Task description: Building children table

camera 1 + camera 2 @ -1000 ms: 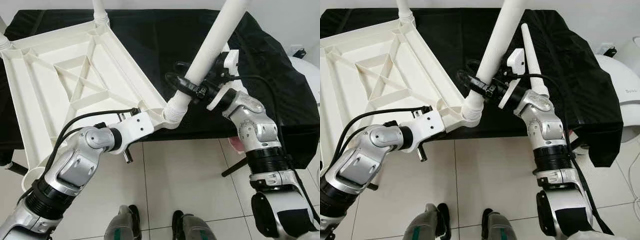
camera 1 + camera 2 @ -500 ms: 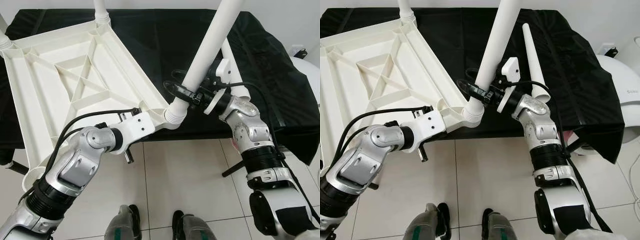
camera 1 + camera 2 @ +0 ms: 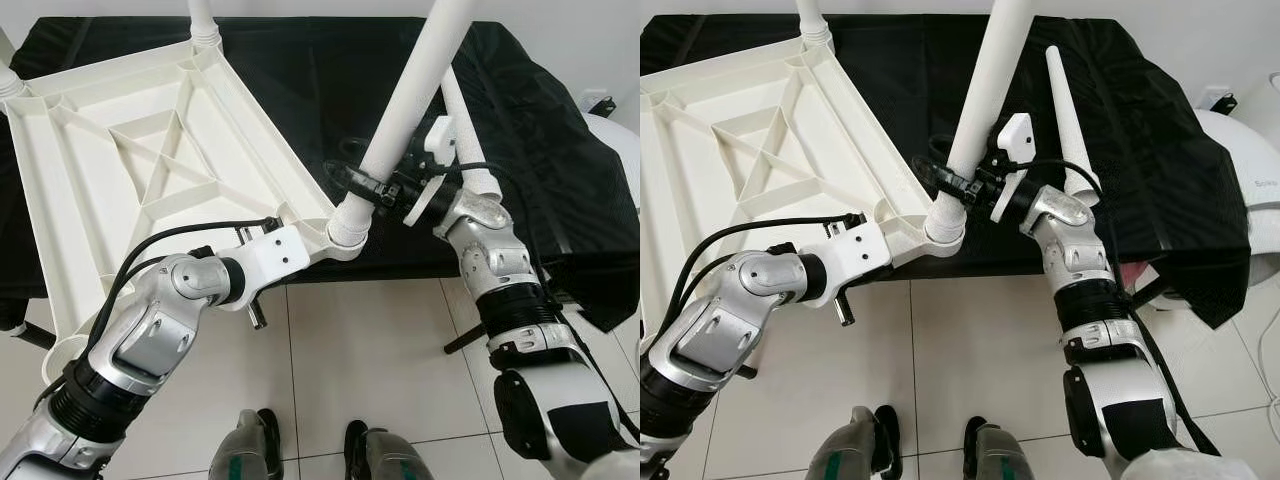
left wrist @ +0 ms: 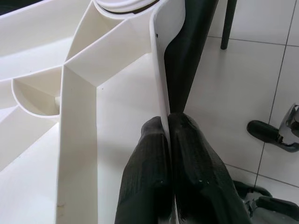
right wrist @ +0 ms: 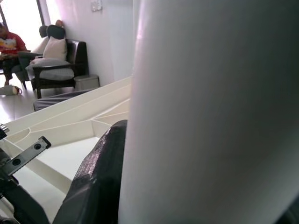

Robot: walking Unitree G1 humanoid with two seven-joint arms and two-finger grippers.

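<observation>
Black cloth is covering the surface [image 3: 560,150] at the far side of the white tiled floor [image 3: 380,380], and the upturned white tabletop [image 3: 130,170] is lying on it with its near left corner hanging out over the floor.

At the near right corner, the round socket [image 3: 345,232] is taking the foot of a long white table leg [image 3: 410,100], which is rising from the socket and leaning to the far right. That lean is what the next move turns on: judging by the angle, the leg's long axis is not yet lining up with the socket, so the top would have to come nearer and leftward before the leg can seat fully.

The right hand [image 3: 385,188] is clenching the leg just above the socket, its black fingers [image 5: 93,186] wrapping the shaft, so it is the arm placed to do the straightening. The left hand [image 4: 167,126] is pinching the tabletop's thin near rim just left of the socket, bracing the corner.

Another loose leg [image 3: 1065,110] is lying on the cloth just right of the held one, pointing far.
</observation>
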